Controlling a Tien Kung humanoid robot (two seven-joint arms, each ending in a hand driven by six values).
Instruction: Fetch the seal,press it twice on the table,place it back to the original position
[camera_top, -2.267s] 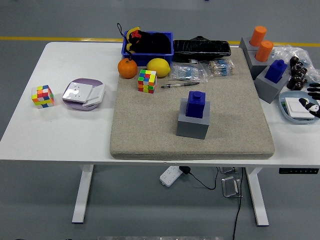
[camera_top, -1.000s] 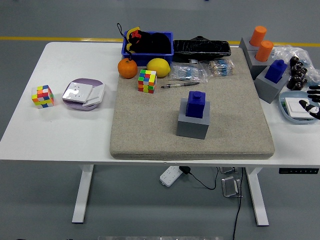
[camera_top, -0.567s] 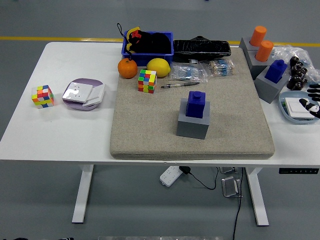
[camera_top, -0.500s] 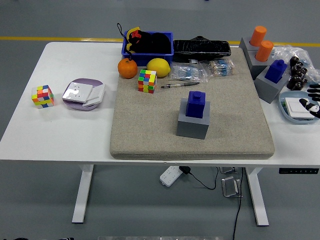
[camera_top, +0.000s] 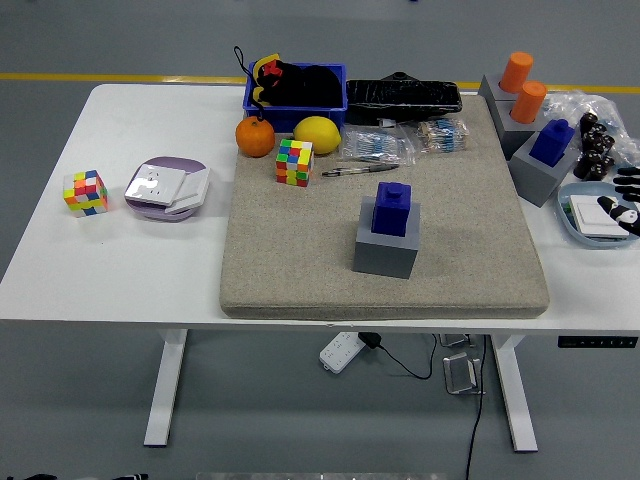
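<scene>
A dark blue seal (camera_top: 391, 208) stands upright in a grey block holder (camera_top: 385, 252) near the middle of the beige felt mat (camera_top: 290, 260). Only the black fingers of my right hand (camera_top: 626, 200) show at the right edge, spread over a pale blue dish (camera_top: 578, 228) and holding nothing. That hand is far to the right of the seal. My left arm is out of the picture.
Right of the mat stand a second blue seal (camera_top: 551, 141) and two orange seals (camera_top: 517, 72) in grey holders. A colour cube (camera_top: 294, 162), pen (camera_top: 358, 170), orange (camera_top: 254, 137), lemon (camera_top: 317, 134) and blue basket (camera_top: 296, 98) lie behind. Another cube (camera_top: 85, 192) and a purple plate (camera_top: 166, 189) sit left.
My right hand's fingers have stayed still at the right edge. The seal and everything else on the table stay where they were.
</scene>
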